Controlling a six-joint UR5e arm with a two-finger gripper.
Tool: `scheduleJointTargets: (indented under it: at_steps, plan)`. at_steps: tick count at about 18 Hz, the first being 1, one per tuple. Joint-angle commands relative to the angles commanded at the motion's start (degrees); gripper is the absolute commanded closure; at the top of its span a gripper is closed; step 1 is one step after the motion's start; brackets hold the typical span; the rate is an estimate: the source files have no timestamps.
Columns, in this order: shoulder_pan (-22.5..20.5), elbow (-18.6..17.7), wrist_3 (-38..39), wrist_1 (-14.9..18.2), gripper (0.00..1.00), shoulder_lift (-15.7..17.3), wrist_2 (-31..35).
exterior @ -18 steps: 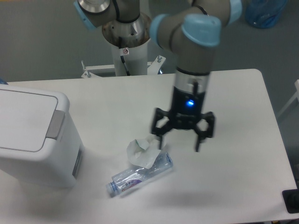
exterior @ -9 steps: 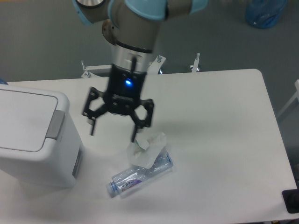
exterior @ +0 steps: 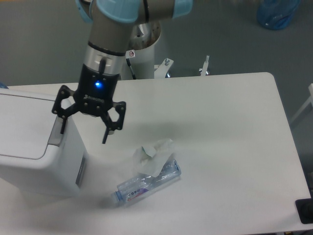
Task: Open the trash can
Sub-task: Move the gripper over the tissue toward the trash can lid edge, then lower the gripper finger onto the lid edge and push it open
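Camera view from above the table: the trash can [exterior: 34,142] fills the lower left of the frame, its flat lid down, with the grey push tab [exterior: 57,131] on the rim at the lid's right edge. The gripper [exterior: 84,132] hangs at the left of centre, over the can's right edge, its fingers spread wide apart and holding nothing; one fingertip shows just in front of the tab, the other points down beside the can's right wall. Whether any finger touches the tab cannot be told from this angle.

The step in hand looks like lining up to press the tab. To do it well, the fingers would best come together first, so that one firm tip meets the tab instead of two straddling it. Then centre that tip over the grey patch and push straight down, gently, so the light can does not skid or tip.

Lower centre, a clear bottle [exterior: 148,182] and crumpled paper [exterior: 152,157] lie near the can, out of the way
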State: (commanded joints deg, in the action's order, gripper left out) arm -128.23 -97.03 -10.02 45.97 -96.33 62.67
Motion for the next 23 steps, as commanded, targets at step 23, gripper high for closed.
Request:
scheduleJointTargets:
  at_steps: [23]
  plan:
    - [0.09, 0.09, -0.09, -0.53, 0.0, -1.32, 0.53]
